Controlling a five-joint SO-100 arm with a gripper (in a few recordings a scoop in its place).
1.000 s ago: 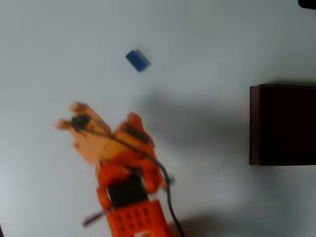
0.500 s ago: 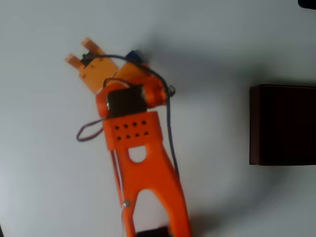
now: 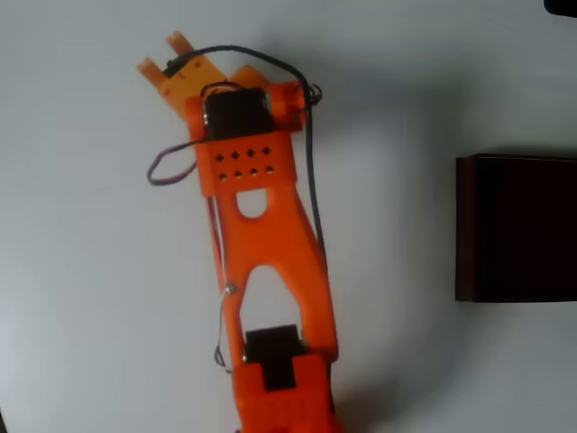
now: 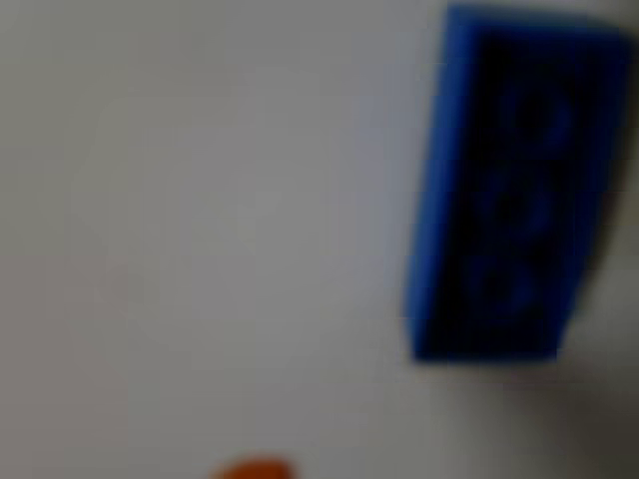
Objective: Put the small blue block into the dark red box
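The orange two-finger end effector [image 3: 167, 56] is held spread apart and empty; the small bright blue rectangular block [image 4: 514, 185] lies, apparently, off-centre, so it may be knocked aside.

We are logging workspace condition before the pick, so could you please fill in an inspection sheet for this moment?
Surface: plain white table, bare apart from shadows.
Job's things: small blue block lies on the table, close under the wrist camera; dark red box at the right edge of the overhead view, apart from the arm.
Clutter: nothing seen.
Grippers: orange gripper at upper left of the overhead view, fingers apart, nothing between them.
Cables: black cable runs along the arm.
Surroundings: dark object at the top right corner.
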